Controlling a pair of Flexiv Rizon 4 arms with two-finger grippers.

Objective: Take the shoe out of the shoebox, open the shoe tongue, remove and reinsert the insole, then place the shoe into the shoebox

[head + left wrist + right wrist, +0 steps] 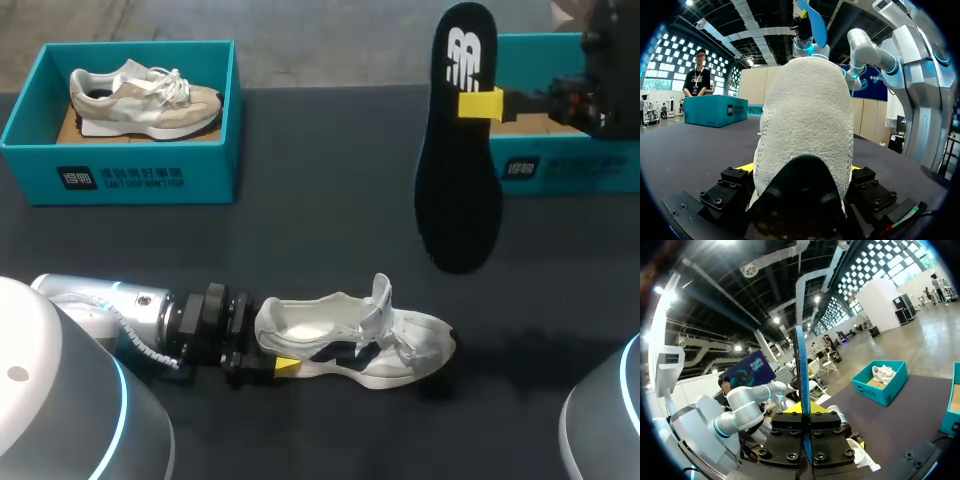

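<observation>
Left pincer (pixel 268 346) clamps shoe (pixel 352 340) heel; right pincer (pixel 478 103) pinches insole (pixel 458 200), edge-on in wrist view, face-on overhead

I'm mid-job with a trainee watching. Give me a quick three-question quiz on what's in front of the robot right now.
1. True or false: the insole is lying inside the white shoe on the table.
2. Which gripper holds the insole? A) left gripper B) right gripper C) neither
3. Fill in: the left gripper is shut on the white shoe at its ____ end.

Key: 1 false, because the insole is held up in the air, clear of the shoe; 2 B; 3 heel.
</observation>
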